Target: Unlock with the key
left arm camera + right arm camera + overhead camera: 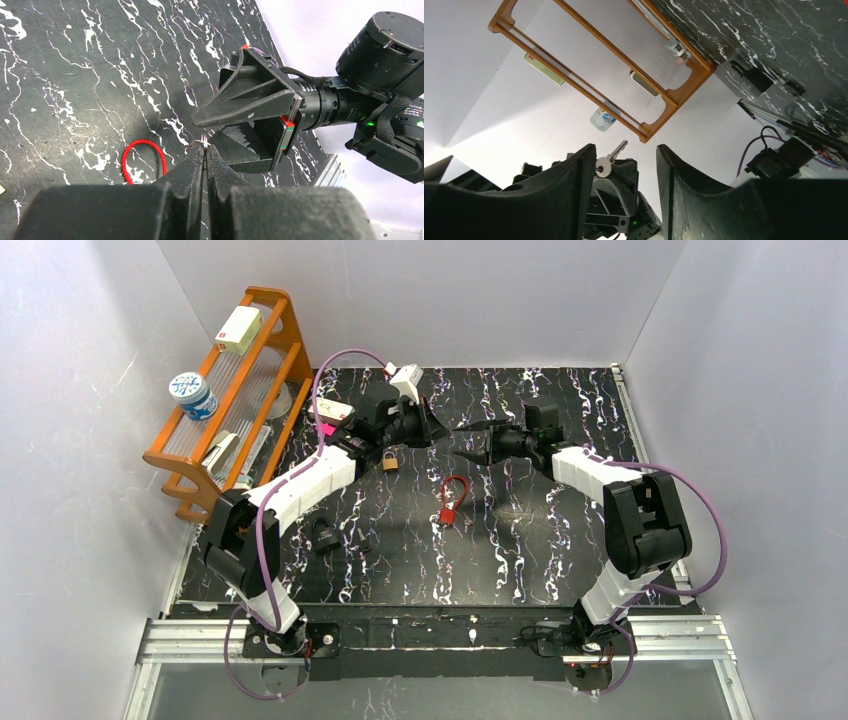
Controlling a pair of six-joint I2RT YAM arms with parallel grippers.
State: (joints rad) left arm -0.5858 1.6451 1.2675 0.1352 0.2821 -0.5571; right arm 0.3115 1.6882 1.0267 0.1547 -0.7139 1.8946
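Observation:
My left gripper [438, 431] is shut on a small silver key [610, 161]; only a sliver of silver metal [205, 142] shows at its tips [205, 148] in the left wrist view. The key's blade points up and away from those tips. My right gripper [470, 440] faces it tip to tip, open, with one finger [574, 175] right beside the key's head and the other finger [684, 175] well apart. A brass padlock [389, 461] sits below the left wrist. A red lock with a red loop [453, 502] lies on the mat; the loop [145, 160] shows in the left wrist view.
A black padlock [325, 533] lies on the marbled black mat [520, 560] near the left arm. An orange rack [245, 390] stands at the back left, holding a white box [238, 329] and a blue-lidded tub [192, 395]. White walls enclose the mat.

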